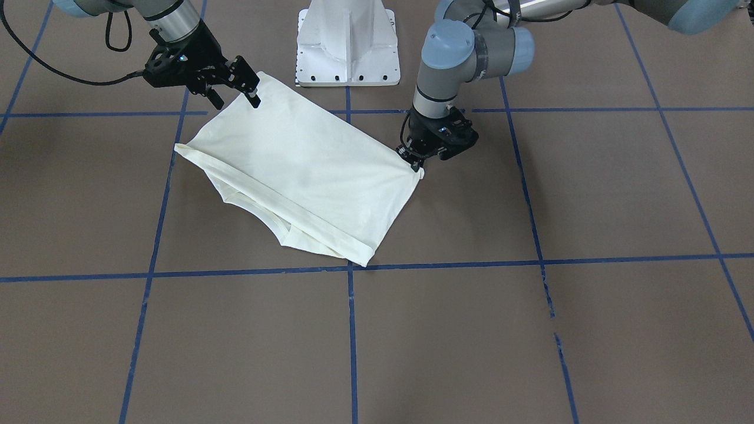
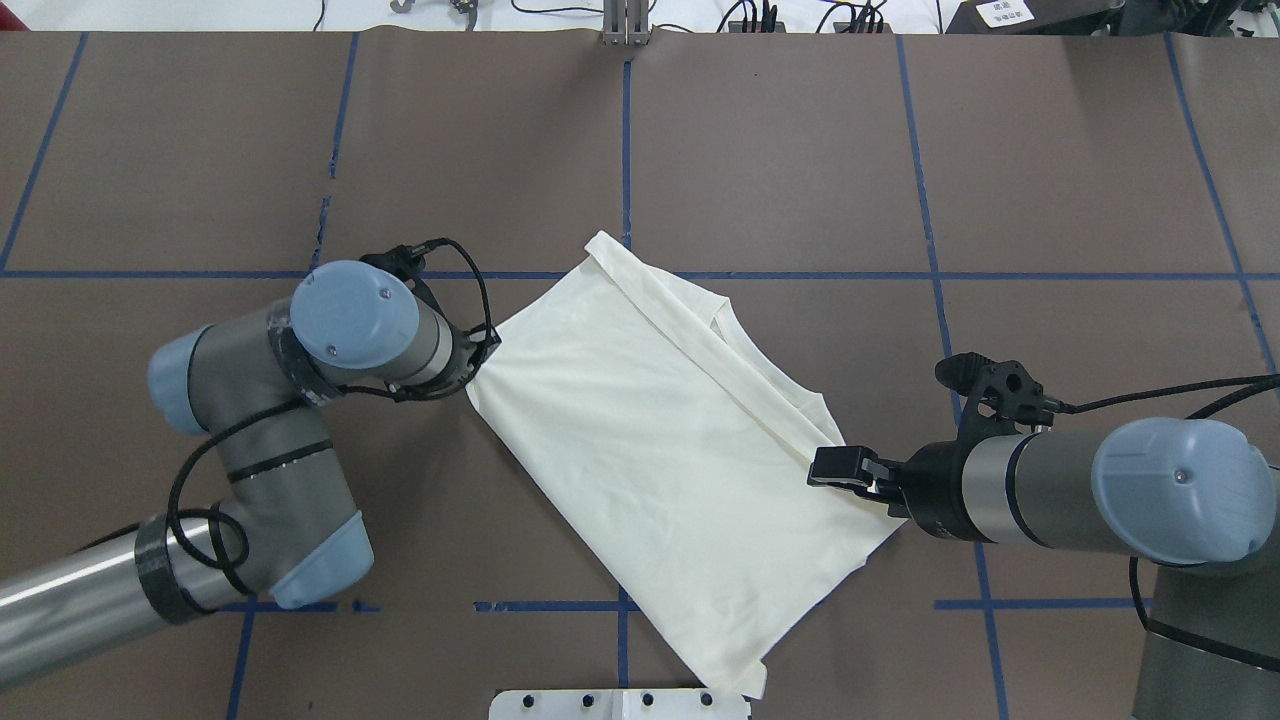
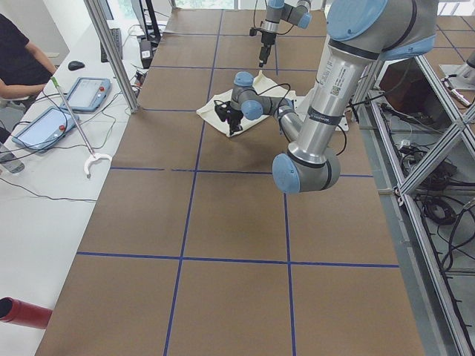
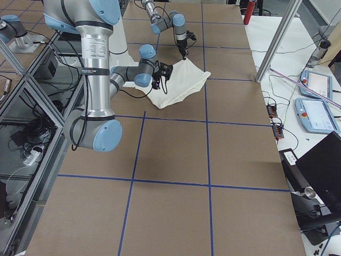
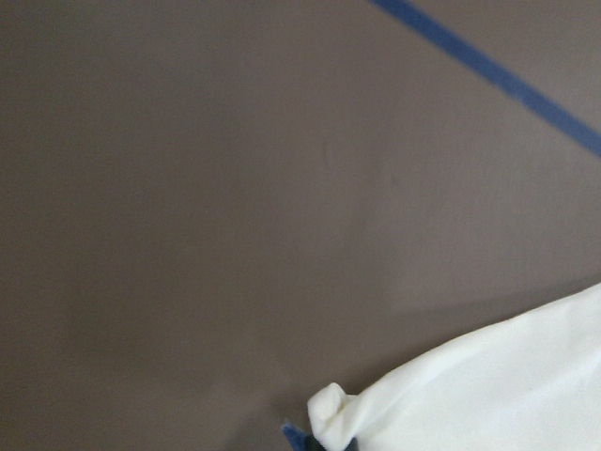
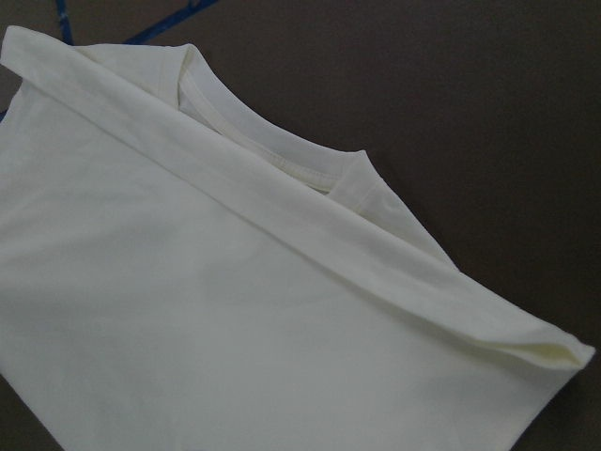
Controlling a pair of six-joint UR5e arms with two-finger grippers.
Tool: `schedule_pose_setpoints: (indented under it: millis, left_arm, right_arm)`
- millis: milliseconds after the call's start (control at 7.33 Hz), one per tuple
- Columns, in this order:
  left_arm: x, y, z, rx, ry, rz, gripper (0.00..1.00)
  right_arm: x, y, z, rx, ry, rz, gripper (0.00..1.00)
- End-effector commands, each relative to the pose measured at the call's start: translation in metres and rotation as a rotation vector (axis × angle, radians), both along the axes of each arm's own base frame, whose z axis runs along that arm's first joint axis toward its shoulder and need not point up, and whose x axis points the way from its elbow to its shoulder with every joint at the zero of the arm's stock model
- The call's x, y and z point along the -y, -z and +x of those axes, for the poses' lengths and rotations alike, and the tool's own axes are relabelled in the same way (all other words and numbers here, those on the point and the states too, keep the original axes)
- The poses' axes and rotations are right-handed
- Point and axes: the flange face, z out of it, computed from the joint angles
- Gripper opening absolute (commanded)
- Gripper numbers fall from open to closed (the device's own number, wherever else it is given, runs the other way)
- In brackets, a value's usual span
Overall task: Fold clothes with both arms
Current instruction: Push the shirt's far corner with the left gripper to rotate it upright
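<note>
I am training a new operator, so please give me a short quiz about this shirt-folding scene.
1. True or false: the T-shirt lies with its cat print facing up.
2. Which one pinches a corner of the T-shirt? A) left gripper B) right gripper
3. Fill in: the ribbed neckline shows in the ___ wrist view.
Key: 1 false; 2 A; 3 right.
</note>
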Motion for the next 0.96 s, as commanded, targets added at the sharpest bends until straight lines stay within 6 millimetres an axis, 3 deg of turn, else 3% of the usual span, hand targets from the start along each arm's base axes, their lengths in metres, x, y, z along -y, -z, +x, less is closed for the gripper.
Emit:
schedule_pose_setpoints:
  millis: [0, 273, 409, 546, 819]
  left_arm:
    - [0.089, 0.006, -0.007, 0.017, 0.043, 0.082, 0.0]
    - [0.149, 0.015, 0.041, 0.004, 0.077, 0.189, 0.0]
    - [0.174, 0.011, 0.04, 0.022, 0.084, 0.269, 0.0]
    - [0.186, 0.012, 0.029, 0.023, 0.076, 0.328, 0.0]
    - [0.197, 0.008, 0.035, -0.006, 0.08, 0.367, 0.0]
  right_arm:
    - [0.001, -0.006, -0.003, -0.012, -0.002, -0.004, 1.0]
    - [0.003, -0.009, -0.005, -0.02, -0.004, -0.006, 1.0]
    - [0.004, -0.014, -0.007, -0.03, -0.004, -0.01, 1.0]
    - [0.004, -0.015, -0.009, -0.032, -0.005, -0.011, 1.0]
    - [0.004, -0.016, -0.01, -0.036, -0.013, -0.004, 1.0]
